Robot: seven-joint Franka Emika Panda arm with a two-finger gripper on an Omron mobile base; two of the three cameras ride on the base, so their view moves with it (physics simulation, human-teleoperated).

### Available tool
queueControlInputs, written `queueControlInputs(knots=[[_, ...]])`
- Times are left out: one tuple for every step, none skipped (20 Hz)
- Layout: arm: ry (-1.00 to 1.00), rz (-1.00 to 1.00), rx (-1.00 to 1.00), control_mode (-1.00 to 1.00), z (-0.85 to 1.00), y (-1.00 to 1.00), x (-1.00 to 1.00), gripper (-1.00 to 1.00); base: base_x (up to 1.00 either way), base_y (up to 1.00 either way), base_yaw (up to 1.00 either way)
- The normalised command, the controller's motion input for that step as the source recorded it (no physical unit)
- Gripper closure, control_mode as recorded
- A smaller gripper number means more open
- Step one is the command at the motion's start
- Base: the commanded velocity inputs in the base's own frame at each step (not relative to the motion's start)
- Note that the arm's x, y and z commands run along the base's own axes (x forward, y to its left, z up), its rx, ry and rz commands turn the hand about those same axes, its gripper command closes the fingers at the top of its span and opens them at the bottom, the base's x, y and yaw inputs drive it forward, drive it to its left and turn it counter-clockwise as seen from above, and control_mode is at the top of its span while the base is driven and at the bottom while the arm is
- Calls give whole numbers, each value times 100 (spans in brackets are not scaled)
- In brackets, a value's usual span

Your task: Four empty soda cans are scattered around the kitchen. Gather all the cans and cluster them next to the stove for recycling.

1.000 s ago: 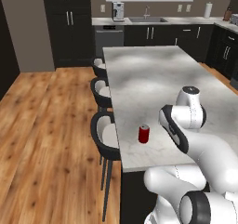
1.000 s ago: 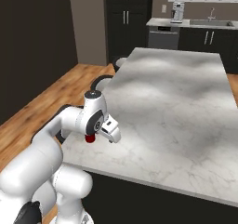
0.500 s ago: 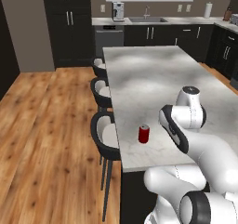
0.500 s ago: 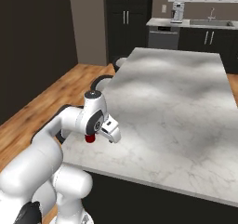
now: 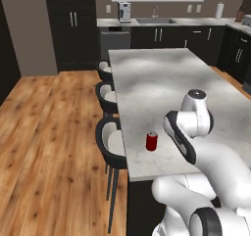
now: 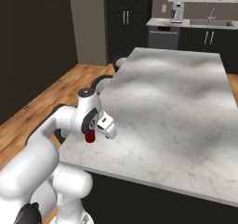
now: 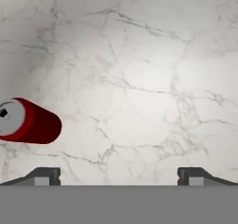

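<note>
One red soda can (image 5: pixel 152 141) with a silver top stands upright on the marble island, close to its near left corner. In the right base view the can (image 6: pixel 89 136) peeks out from under my arm's wrist. Seen from the hand view, the can (image 7: pixel 28 121) lies at the left edge, well to the left of my gripper (image 7: pixel 119 174). The gripper hangs above bare marble, open, with nothing between its fingertips (image 7: pixel 44 175). The stove is out of view.
Three black stools (image 5: pixel 110 141) line the island's (image 5: pixel 162 78) left side, above wood floor (image 5: pixel 49 147). At the back runs a light-topped counter with a sink (image 5: pixel 153 20), a coffee machine (image 5: pixel 124 11) and a dishwasher (image 5: pixel 115 40).
</note>
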Motion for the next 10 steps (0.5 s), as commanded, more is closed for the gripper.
queueControlInputs(knots=[[-3, 12, 0, -100, 20, 39, 9, -100, 0, 0, 0], [0, 14, 0, -100, 18, 43, 9, -100, 0, 0, 0], [0, 14, 0, -100, 18, 48, 12, -100, 0, 0, 0], [0, 14, 0, -100, 15, 50, 12, -100, 0, 0, 0], [0, 14, 0, -100, 14, 47, 16, -100, 0, 0, 0], [1, 13, 0, -100, 12, 44, 19, -100, 0, 0, 0], [0, 15, 0, -100, 11, 41, 22, -100, 0, 0, 0], [2, 19, 0, -100, 9, 41, 22, -100, 0, 0, 0], [4, 19, 0, -100, 6, 40, 24, -100, 0, 0, 0], [3, 19, 0, -100, 3, 38, 29, -100, 0, 0, 0]])
